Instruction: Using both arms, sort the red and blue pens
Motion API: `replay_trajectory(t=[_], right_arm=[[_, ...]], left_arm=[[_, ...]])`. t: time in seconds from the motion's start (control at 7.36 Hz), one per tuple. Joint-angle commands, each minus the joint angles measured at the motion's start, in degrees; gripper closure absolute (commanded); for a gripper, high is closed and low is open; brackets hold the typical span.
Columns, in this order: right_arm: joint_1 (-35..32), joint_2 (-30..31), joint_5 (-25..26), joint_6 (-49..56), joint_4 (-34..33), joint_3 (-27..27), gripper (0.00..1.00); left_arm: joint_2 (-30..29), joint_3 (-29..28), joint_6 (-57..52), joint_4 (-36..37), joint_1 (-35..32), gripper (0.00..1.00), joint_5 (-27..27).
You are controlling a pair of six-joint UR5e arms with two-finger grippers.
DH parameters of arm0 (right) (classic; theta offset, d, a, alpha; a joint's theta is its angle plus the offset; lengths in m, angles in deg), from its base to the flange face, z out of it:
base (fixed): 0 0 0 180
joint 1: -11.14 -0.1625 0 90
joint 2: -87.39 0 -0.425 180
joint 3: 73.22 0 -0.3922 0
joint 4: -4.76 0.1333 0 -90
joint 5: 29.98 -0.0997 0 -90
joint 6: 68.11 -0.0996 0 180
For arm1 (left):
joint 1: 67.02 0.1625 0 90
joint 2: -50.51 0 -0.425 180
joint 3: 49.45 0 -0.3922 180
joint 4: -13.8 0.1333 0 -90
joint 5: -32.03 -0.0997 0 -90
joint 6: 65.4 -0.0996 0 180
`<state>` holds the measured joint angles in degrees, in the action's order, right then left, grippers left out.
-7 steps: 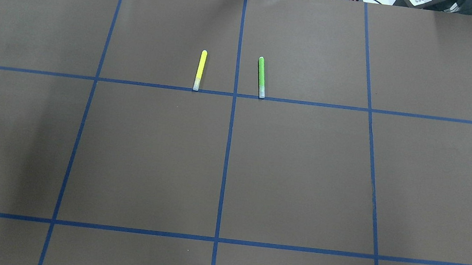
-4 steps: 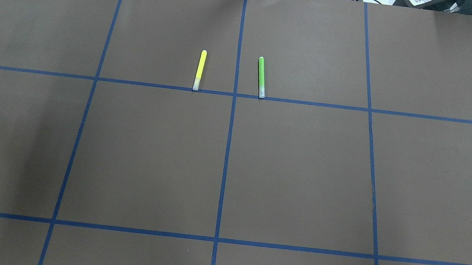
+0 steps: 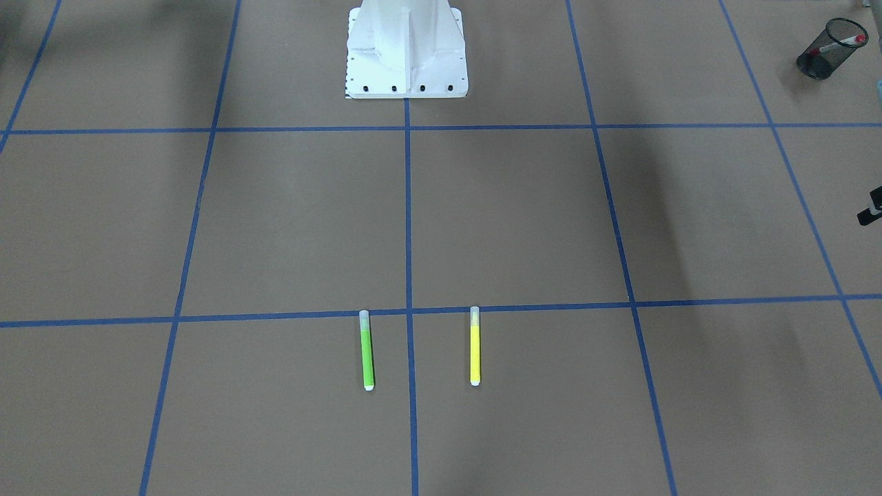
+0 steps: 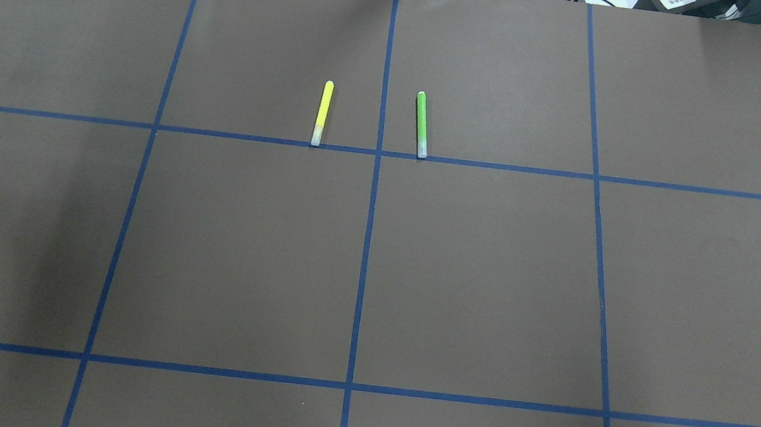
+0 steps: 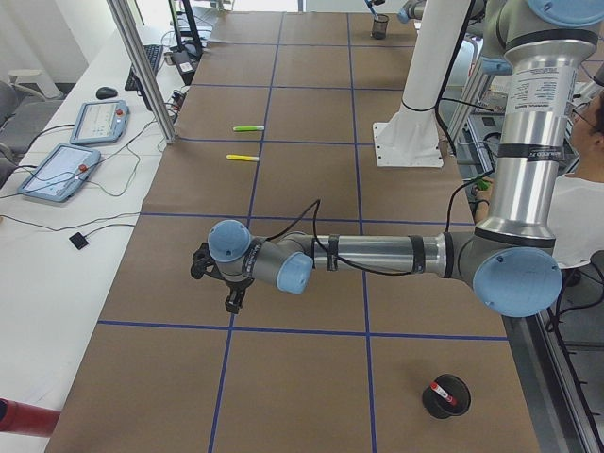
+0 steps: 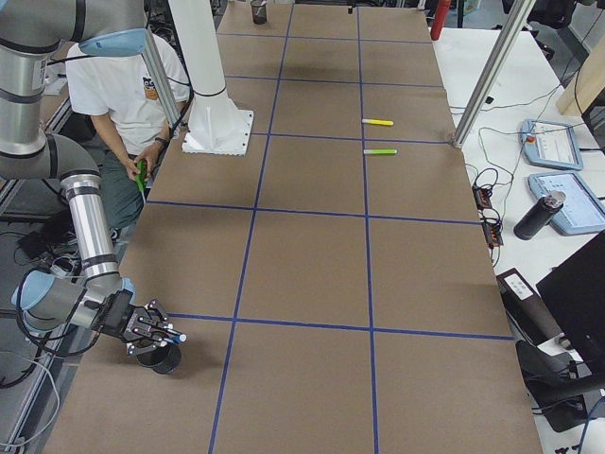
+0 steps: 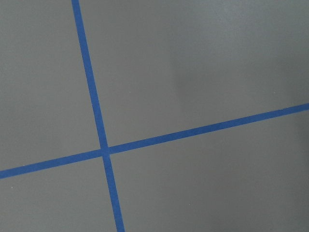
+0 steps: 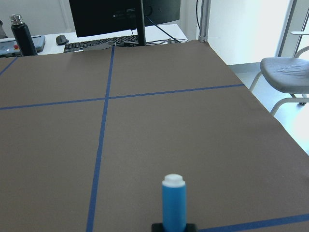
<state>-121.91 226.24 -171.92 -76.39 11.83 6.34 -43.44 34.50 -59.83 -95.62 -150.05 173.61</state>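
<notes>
The red pen [image 3: 845, 42] stands in a black mesh cup [image 3: 821, 55] at the table end on my left; in the exterior left view the red pen [image 5: 442, 392] leans inside this cup [image 5: 445, 404]. My left gripper [image 5: 226, 293] hangs over bare table some way from it, and it is wide open. My right gripper [image 6: 154, 333] is shut on the blue pen [image 8: 174, 205], right above a second black cup [image 6: 163, 360]. The blue pen's pale tip [image 6: 180, 338] sticks out past the fingers.
A yellow marker [image 4: 322, 112] and a green marker [image 4: 421, 124] lie parallel at mid table, either side of the centre tape line. The white pedestal [image 3: 406, 52] stands behind them. A seated person [image 6: 132, 95] is beside the base.
</notes>
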Motion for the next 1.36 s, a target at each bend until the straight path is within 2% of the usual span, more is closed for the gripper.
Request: replay_trajectory(t=[0.0,0.27,0.41,0.54,0.68,0.81,0.95,1.22], right_arm=[[-0.4,0.1,0.3,0.3,0.1,-1.9,1.00],[-1.1,0.2,0.3,0.3,0.1,-2.8,1.00],[-1.2,0.2,0.3,0.3,0.0,-2.8,0.88],[-1.5,0.2,0.3,0.3,0.1,-3.5,0.72],[-1.6,0.2,0.3,0.3,0.1,-3.9,0.63],[-1.6,0.2,0.3,0.3,0.1,-4.0,0.26],[-1.8,0.3,-0.1,0.3,0.1,-4.0,0.00],[-1.9,-0.4,-1.1,0.2,-0.6,-2.8,0.00]], left_arm=[[0.0,0.1,0.1,0.0,0.0,0.01,0.0],[0.0,0.2,0.1,0.0,0.0,0.01,0.0],[0.0,0.2,0.1,0.0,-0.1,0.01,0.0],[0.0,0.2,0.1,0.0,-0.3,0.01,0.0],[0.0,0.3,0.1,0.0,-0.3,0.01,0.0],[0.0,0.5,0.2,0.1,-0.3,0.01,0.1],[0.0,0.5,0.3,0.0,-0.3,0.01,0.1],[0.1,0.9,0.6,0.1,-0.3,0.01,0.1]])
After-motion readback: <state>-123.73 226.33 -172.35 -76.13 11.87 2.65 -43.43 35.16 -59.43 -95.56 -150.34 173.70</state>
